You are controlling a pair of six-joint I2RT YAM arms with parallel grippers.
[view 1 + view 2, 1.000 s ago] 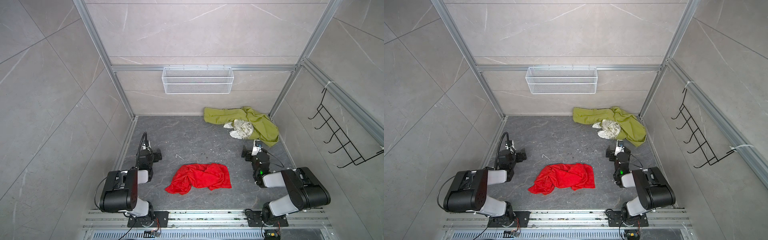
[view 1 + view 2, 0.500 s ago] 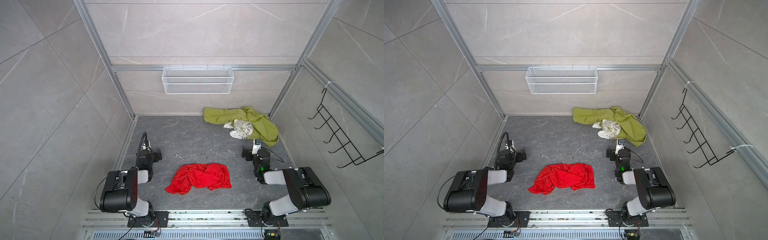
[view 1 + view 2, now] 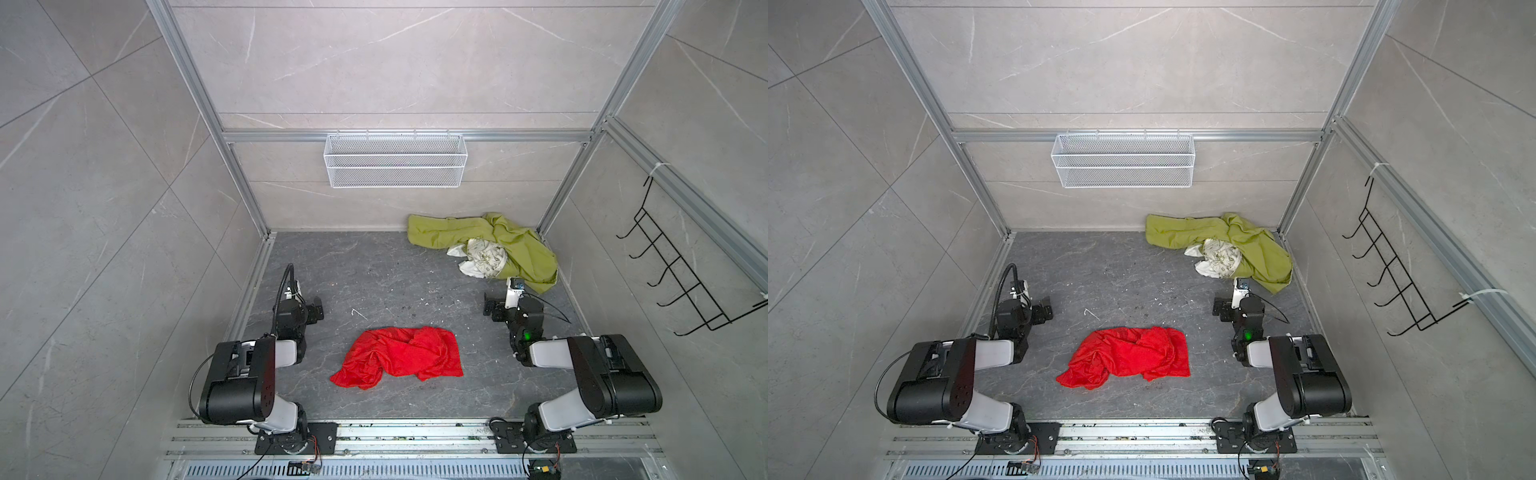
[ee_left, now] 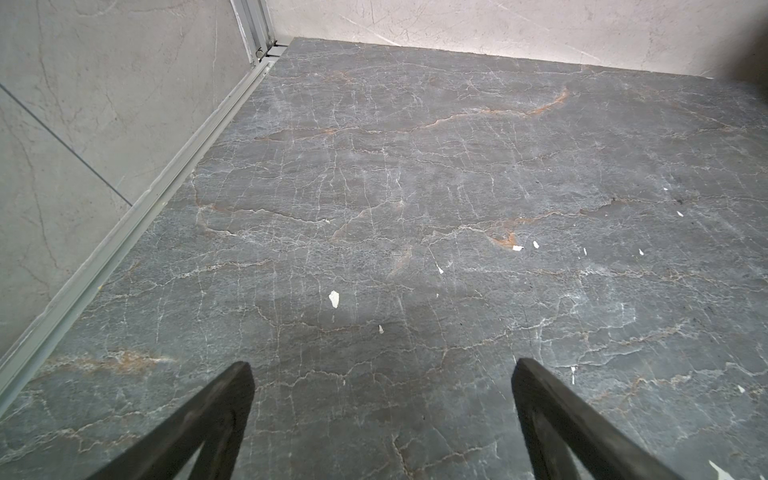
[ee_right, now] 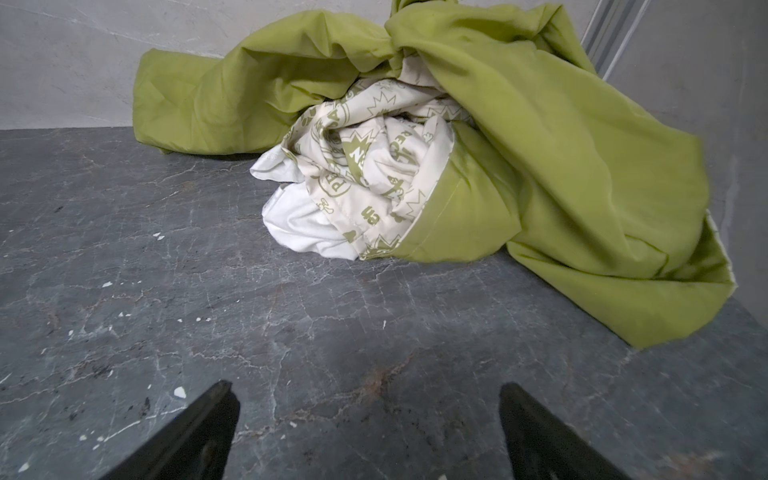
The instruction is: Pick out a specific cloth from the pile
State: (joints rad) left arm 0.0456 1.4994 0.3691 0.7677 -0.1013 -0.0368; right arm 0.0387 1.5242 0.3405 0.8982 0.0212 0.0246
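Note:
The bright red cloth (image 3: 399,357) (image 3: 1129,357) lies crumpled by itself on the dark floor near the front, between my two arms. The pile (image 3: 498,249) (image 3: 1233,249) sits in the back right corner: an olive-green cloth (image 5: 540,145) wrapped around a smaller white printed cloth (image 5: 374,174). My left gripper (image 3: 309,309) (image 4: 382,370) is open over bare floor, left of the red cloth. My right gripper (image 3: 498,303) (image 5: 368,390) is open and empty, a short way in front of the pile and facing it. The red cloth shows in neither wrist view.
A white wire basket (image 3: 395,166) hangs on the back wall. A black hook rack (image 3: 681,286) is mounted on the right wall. Aluminium frame rails (image 4: 124,232) run along the floor edges. Small white flecks (image 4: 333,298) dot the floor.
My right arm's wrist has dipped and turned slightly. The cloths and the left arm have not moved.

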